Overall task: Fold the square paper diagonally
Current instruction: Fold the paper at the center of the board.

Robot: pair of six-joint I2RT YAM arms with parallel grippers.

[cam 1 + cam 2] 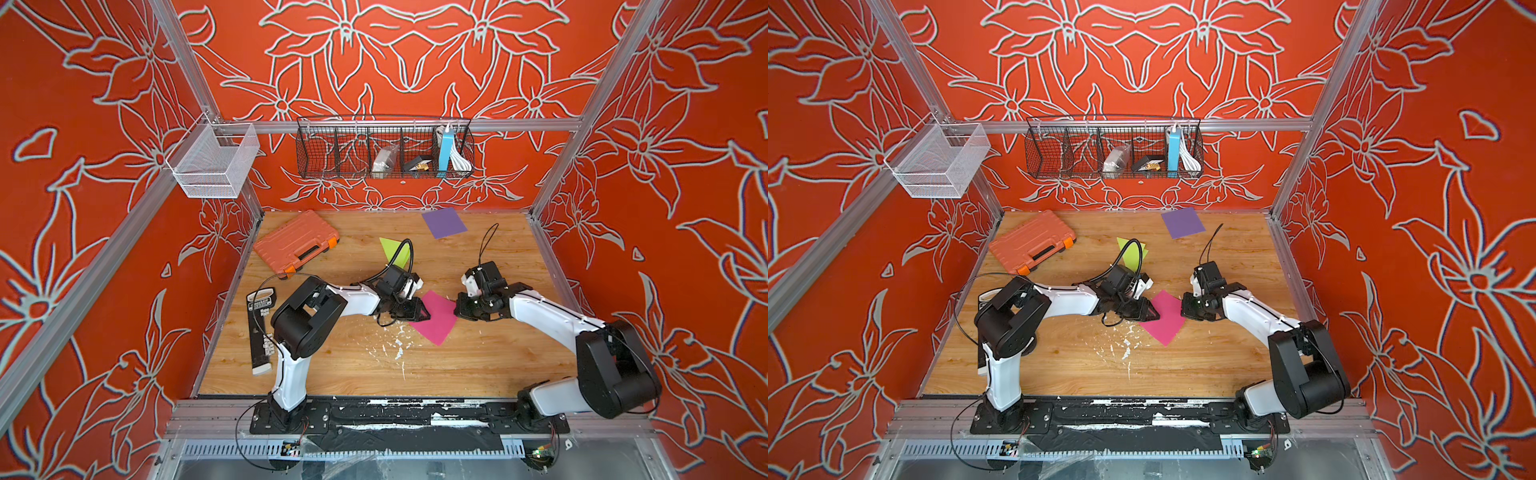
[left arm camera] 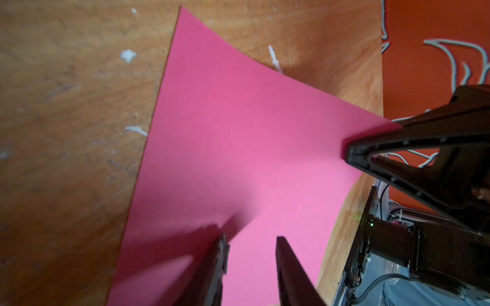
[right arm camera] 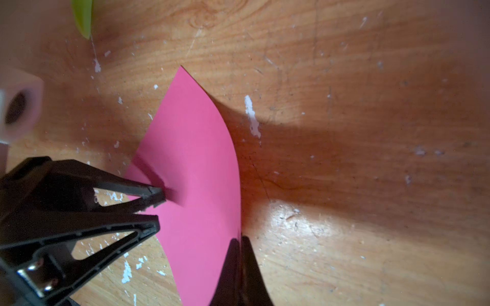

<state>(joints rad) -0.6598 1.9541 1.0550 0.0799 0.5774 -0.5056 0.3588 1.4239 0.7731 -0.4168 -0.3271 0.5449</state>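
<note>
— Two tools are working one sheet: the right tool (image 3: 240, 257) is pinching a corner of the pink paper (image 1: 436, 318), which is bowing off the worktop (image 1: 478, 365).
— The left tool (image 2: 250, 251), half spread, is pressing it down. I'm thinking a hard pull is risking a tear or a slip.

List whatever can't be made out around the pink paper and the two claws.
- Corner of the pink square paper toward the left arm: covered by the left claw in both top views.
- Corner pinched in the shut right claw: hidden between the jaws, right wrist view.
- Yellow-green paper: partly behind the left arm's cable in both top views, cropped in the right wrist view.
- Black wire basket contents: too small, top views.
</note>
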